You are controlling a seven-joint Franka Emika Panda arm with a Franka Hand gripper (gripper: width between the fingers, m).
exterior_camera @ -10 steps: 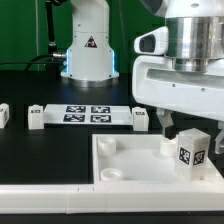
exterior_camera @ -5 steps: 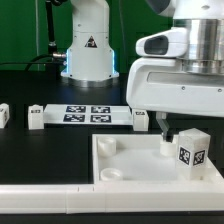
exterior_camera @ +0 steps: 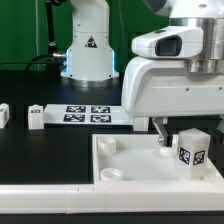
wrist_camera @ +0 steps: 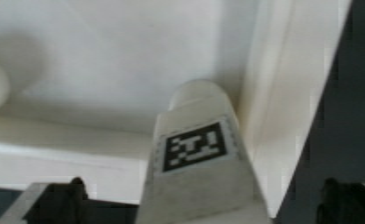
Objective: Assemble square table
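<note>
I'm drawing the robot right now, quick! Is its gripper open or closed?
gripper: open, a finger on each side of the tagged leg, not squeezing it.

Black table (exterior_camera: 40,160), as I see it in the exterior view. The marker board (exterior_camera: 85,113) lies flat at mid-table. One leg (exterior_camera: 36,118) lies just beside the board's end on the exterior view's left. A second leg (exterior_camera: 3,115) lies farther that way, cut by the frame edge. The slab (exterior_camera: 140,160) lies nearer the camera than the board, and the arm base (exterior_camera: 88,55) stands behind it.
</note>
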